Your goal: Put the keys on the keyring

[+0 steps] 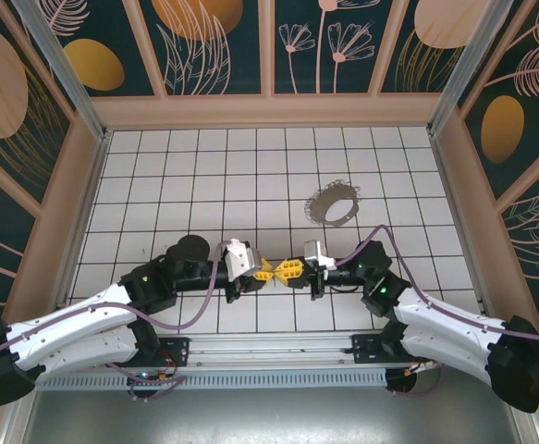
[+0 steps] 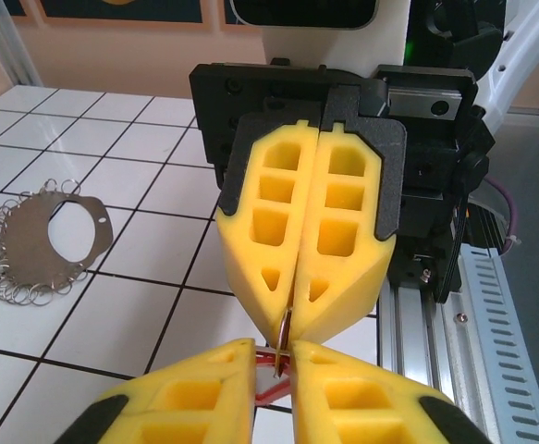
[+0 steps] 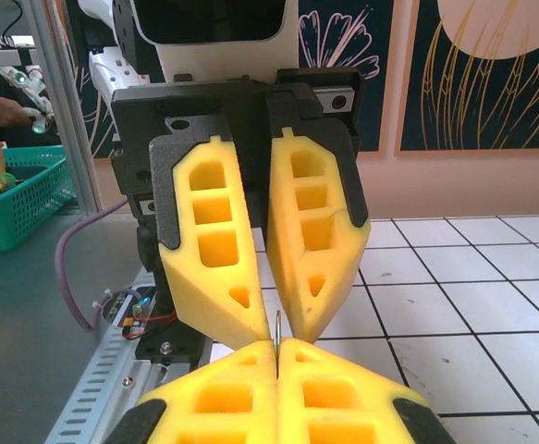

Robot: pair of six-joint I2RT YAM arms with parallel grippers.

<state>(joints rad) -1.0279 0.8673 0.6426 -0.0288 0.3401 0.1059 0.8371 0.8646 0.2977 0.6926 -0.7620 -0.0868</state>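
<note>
My two grippers meet tip to tip over the near middle of the tiled floor. My left gripper (image 1: 265,271) (image 2: 274,359) holds the tiny red key (image 2: 267,375) across the narrow gap between its yellow fingers. Facing it, my right gripper (image 1: 289,270) (image 3: 276,350) is shut on a small silver ring (image 3: 276,326), held edge-on. The ring's end (image 2: 286,338) dips into the left gripper's gap, right at the key. The keyring (image 1: 332,203) (image 2: 47,242), a grey hoop fringed with small silver loops, lies flat on the tiles beyond the right arm.
A metal rail (image 2: 477,324) runs along the near edge behind the right gripper. Wooden walls (image 1: 269,109) enclose the tiled floor (image 1: 204,176) on three sides. A green basket (image 3: 15,199) stands outside the cell behind the left arm.
</note>
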